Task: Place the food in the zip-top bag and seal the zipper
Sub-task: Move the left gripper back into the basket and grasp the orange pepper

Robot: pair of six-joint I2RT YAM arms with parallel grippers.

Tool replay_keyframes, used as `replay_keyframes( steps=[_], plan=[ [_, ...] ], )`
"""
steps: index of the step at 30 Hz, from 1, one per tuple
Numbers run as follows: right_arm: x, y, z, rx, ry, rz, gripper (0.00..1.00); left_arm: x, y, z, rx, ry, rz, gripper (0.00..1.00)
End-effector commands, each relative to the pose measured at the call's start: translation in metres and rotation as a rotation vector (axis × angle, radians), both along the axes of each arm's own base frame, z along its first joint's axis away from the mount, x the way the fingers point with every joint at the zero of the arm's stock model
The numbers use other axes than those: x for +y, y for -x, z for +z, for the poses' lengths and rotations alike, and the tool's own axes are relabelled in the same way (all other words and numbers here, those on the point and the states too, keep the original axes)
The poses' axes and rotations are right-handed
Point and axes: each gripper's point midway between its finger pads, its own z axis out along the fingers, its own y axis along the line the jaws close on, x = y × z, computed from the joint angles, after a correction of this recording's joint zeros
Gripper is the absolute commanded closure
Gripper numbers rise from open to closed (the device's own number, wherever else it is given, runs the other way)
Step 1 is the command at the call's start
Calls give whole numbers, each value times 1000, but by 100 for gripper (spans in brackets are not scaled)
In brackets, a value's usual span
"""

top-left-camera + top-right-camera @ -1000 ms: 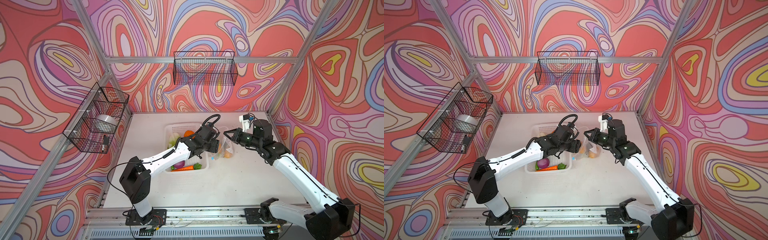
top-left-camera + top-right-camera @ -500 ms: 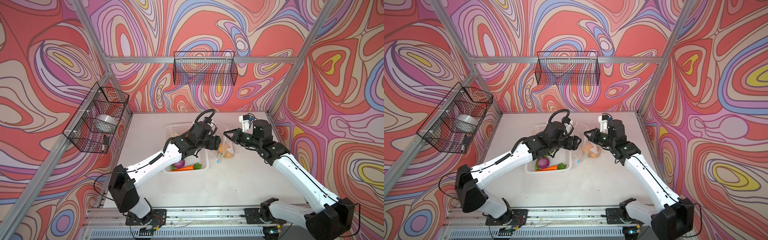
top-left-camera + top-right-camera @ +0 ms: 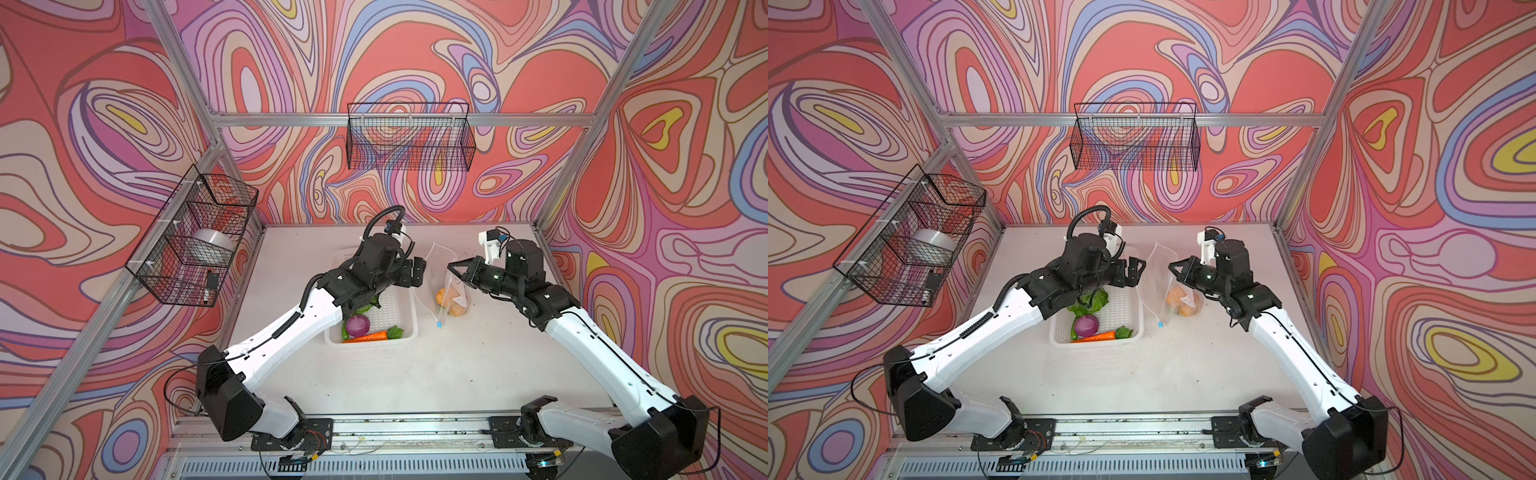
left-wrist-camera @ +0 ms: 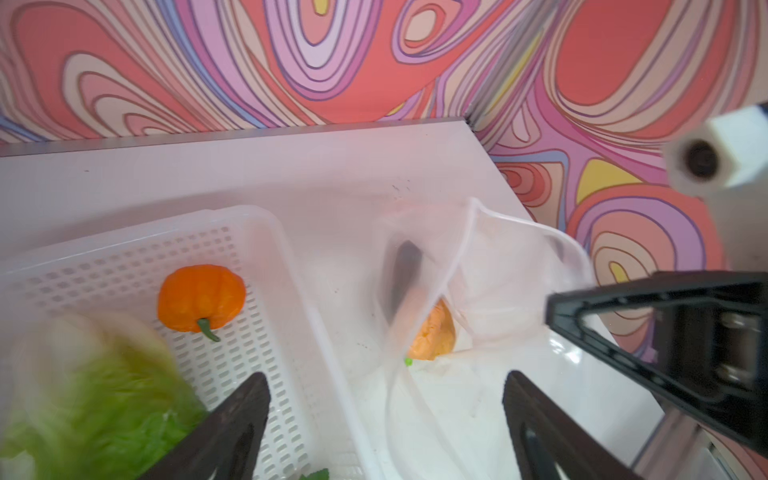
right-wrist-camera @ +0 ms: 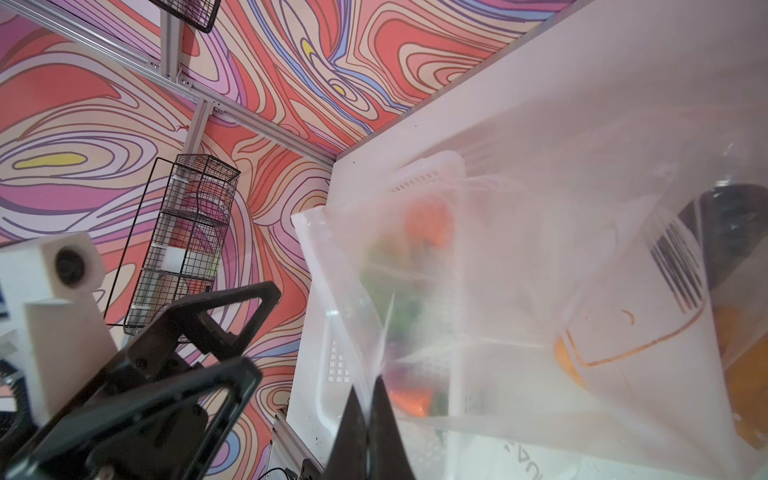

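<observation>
Swirling red, pink and lilac walls (image 3: 104,124) close in a white table (image 3: 415,382). A wire basket (image 3: 195,245) hangs on the left wall with a silvery roll inside, and a wire rack (image 3: 409,137) hangs on the back wall. The left arm reaches from the near left over a white plastic basket (image 3: 392,305). The basket holds a lettuce (image 3: 1092,300) partly under the arm, and a purple onion (image 3: 357,325) with a small green pepper (image 3: 345,329) just beside it. A carrot (image 3: 368,336) lies along its near wall, and a pumpkin (image 4: 201,297) shows only to the wrist cameras. The left gripper (image 3: 417,271) hovers above the basket's far right edge, its jaws spread wide with nothing between them, facing the bag. Just right of the basket the clear bag (image 3: 440,270) hangs lifted, its mouth gaping toward that gripper and its bottom on the table. The zipper strip (image 4: 519,220) rims the open mouth, and the blue slider (image 3: 438,325) dangles down near the table. At the bottom of the bag sit orange and tan pieces of food (image 3: 451,301). The left wrist view also shows a dark long shape (image 4: 403,274) inside, too blurred to name. The right gripper (image 3: 451,266) comes in from the right with its jaws closed, pinching the bag's upper edge. The right wrist view shows the plastic caught between the tips, and a white barcode label (image 5: 673,266) on the bag's side.
</observation>
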Motion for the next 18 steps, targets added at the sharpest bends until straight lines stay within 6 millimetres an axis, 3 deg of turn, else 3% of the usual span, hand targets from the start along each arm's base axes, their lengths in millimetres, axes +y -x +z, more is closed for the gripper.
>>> replay_keyframes(
  steps=[1,9,18],
  plan=[
    [-1,0,2,-11,10,-9,100,33,-19,-19,15,-61,83,10],
    [-4,1,2,-9,19,-24,100,73,-69,-62,81,-119,202,10],
    [-10,6,5,-14,28,-48,100,79,-122,-115,210,-146,261,11]
  ],
)
